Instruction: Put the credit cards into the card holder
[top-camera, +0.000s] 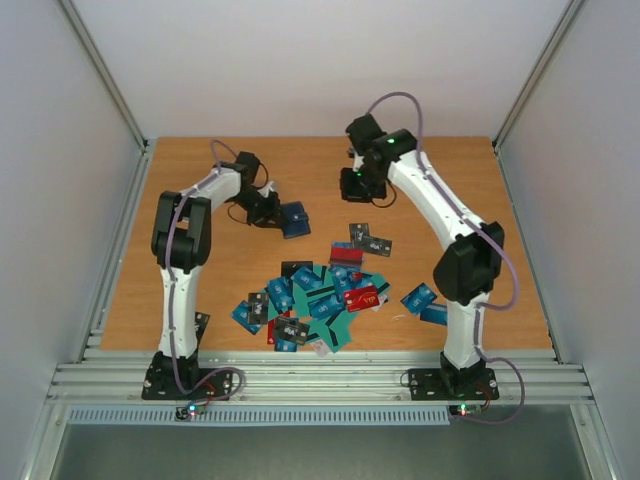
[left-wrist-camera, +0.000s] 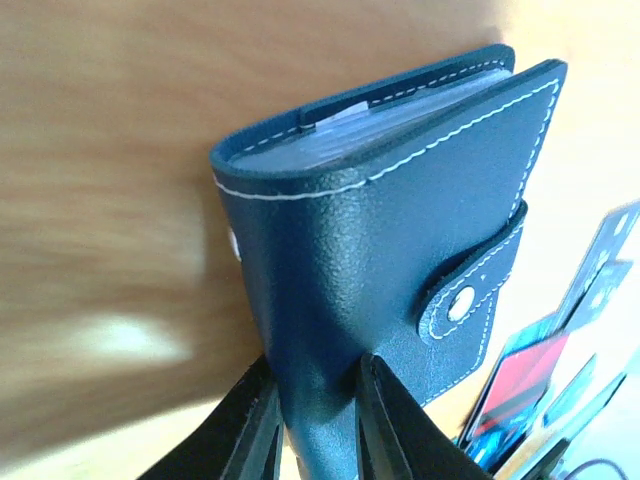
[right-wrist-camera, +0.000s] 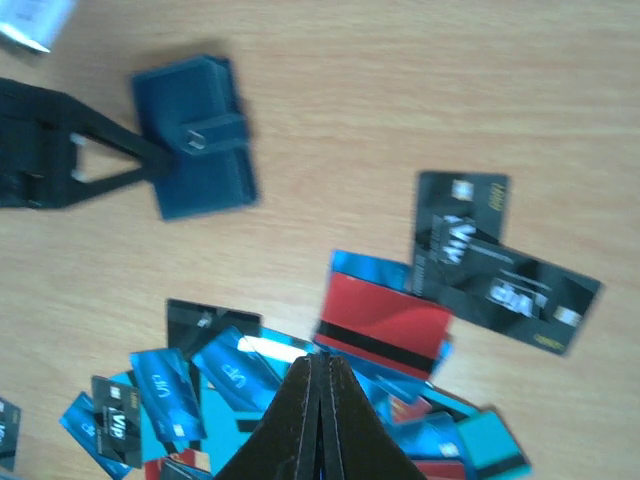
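Note:
The dark navy card holder (left-wrist-camera: 400, 220) has white stitching and a snap strap. It is closed, and my left gripper (left-wrist-camera: 318, 405) is shut on its lower edge. From above, the card holder (top-camera: 295, 219) sits left of centre with the left gripper (top-camera: 271, 213) at its left side. The credit cards (top-camera: 312, 298) lie in a loose heap of blue, teal, black and red at the front middle. My right gripper (top-camera: 357, 192) hangs above the table behind the heap. In the right wrist view the right gripper (right-wrist-camera: 322, 356) is shut and holds nothing, over a red card (right-wrist-camera: 385, 325).
Two black cards (top-camera: 371, 239) lie apart behind the heap, and two blue cards (top-camera: 424, 302) lie near the right arm's base. Grey walls stand on both sides of the wooden table (top-camera: 200, 270). A metal rail (top-camera: 320, 375) runs along its near edge.

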